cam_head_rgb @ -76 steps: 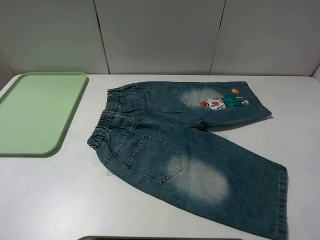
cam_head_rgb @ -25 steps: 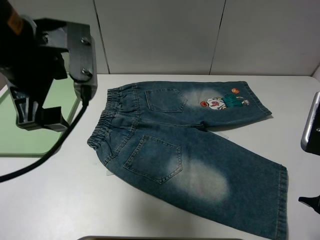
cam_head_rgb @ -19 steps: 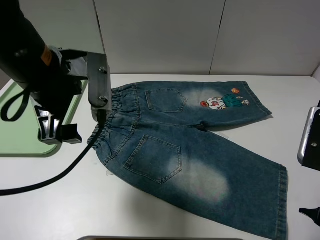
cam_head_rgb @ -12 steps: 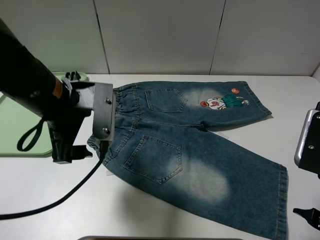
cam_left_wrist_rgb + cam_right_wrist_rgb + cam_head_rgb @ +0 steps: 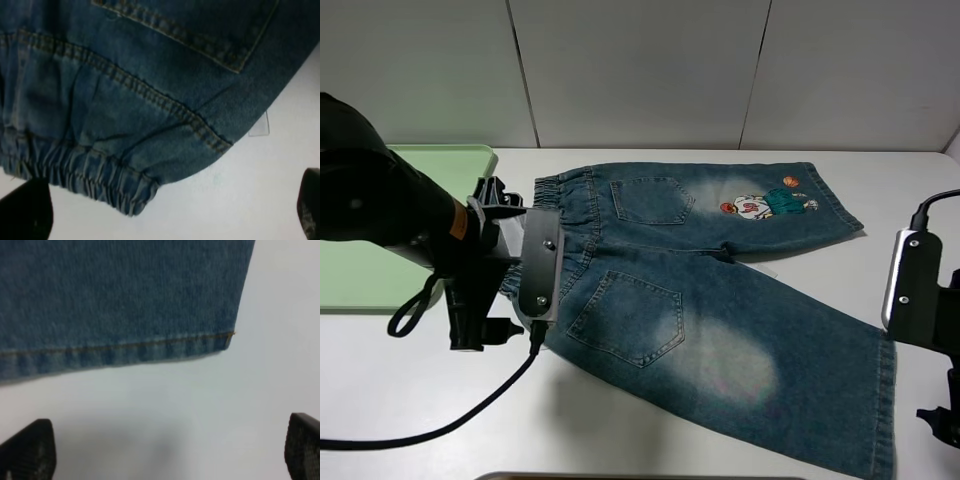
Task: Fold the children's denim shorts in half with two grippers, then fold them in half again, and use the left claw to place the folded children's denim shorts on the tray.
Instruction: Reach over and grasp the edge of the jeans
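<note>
The children's denim shorts [image 5: 700, 290] lie spread flat on the white table, back pockets up. Their waistband [image 5: 545, 215] points left, and the cartoon patch [image 5: 765, 203] is on the far leg. The pale green tray [image 5: 420, 160] sits at the far left, partly hidden by my left arm. My left gripper [image 5: 488, 265] hovers open over the near corner of the waistband [image 5: 132, 197], fingers [image 5: 25, 212] wide apart and holding nothing. Open too, my right gripper [image 5: 938, 375] hangs over bare table just right of the near leg's hem [image 5: 150, 347], fingers [image 5: 30, 447] clear of the cloth.
A white clothing tag [image 5: 259, 125] pokes out from under the shorts near the waistband. A grey panelled wall [image 5: 640, 70] closes off the back of the table. A dark edge [image 5: 620, 476] runs along the table's front.
My left arm has swung right and down from over the tray to the near waistband corner. My right arm has come further in from the right edge toward the near leg's hem.
</note>
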Controlling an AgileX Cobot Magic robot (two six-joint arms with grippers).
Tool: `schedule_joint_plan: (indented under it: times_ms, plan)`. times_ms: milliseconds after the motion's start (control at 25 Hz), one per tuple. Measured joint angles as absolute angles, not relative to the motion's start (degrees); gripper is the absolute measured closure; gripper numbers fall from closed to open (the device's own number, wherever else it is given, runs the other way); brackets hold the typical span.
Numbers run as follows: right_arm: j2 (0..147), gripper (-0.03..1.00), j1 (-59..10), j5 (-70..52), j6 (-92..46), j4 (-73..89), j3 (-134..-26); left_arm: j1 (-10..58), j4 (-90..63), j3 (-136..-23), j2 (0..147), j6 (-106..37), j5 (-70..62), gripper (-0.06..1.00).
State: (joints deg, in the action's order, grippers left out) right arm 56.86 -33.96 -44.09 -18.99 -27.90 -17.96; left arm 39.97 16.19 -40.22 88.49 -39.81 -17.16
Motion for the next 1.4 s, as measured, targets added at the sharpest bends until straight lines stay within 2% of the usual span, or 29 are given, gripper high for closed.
schedule_joint_plan:
  times_ms: [400,840,1400]
  plan:
    - [64.23,0.27,-33.96,-35.63,-17.79,-24.21,-17.96,39.1,18.75,-40.22,97.42,-39.82,-14.59,-0.03]
    - [75.35,0.27,-34.06,-28.66,-19.59,-19.05,-17.96,35.37,18.75,-40.22,98.1,-38.86,-8.92,-0.03]
    - [76.92,0.27,-34.24,-24.89,-25.16,-13.01,-17.96,35.37,18.75,-40.22,98.1,-38.52,-3.56,-0.03]
